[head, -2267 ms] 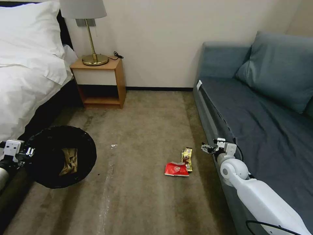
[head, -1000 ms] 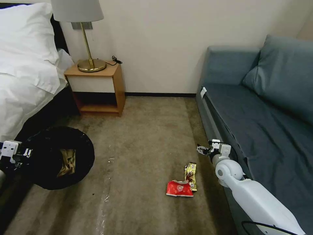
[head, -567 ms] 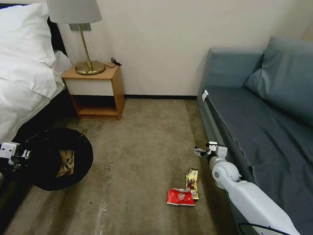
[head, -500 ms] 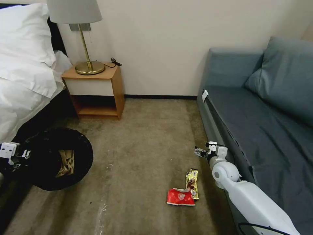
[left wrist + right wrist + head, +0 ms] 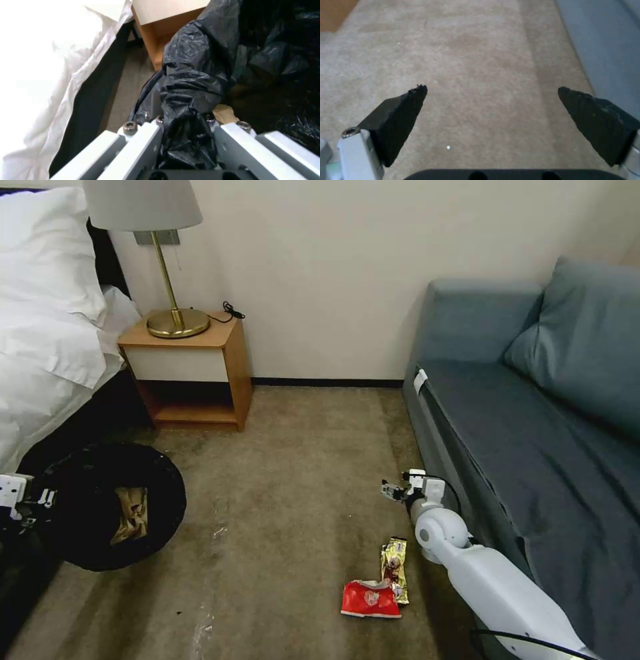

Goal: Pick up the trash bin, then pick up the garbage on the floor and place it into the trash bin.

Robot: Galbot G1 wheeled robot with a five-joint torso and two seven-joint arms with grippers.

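The trash bin (image 5: 107, 503), its black bag folded over the rim, hangs at the lower left of the head view with crumpled brown paper (image 5: 130, 513) inside. My left gripper (image 5: 30, 505) is shut on its bagged rim (image 5: 186, 110). On the carpet lie two pieces of garbage, a red snack packet (image 5: 371, 600) and a gold-brown wrapper (image 5: 394, 568) touching it. My right gripper (image 5: 390, 491) hovers open above bare carpet, beyond the wrapper and beside the sofa. In the right wrist view its black fingers (image 5: 398, 120) stand wide apart over carpet.
A blue-grey sofa (image 5: 533, 433) runs along the right. A wooden nightstand (image 5: 190, 370) with a brass lamp (image 5: 170, 317) stands against the back wall. A white-sheeted bed (image 5: 47, 347) fills the left. Open carpet lies between.
The whole head view has shifted: the camera moved, so the packet and wrapper sit lower in the picture. The right gripper now stands farther left and past the wrapper. The bin stays gripped.
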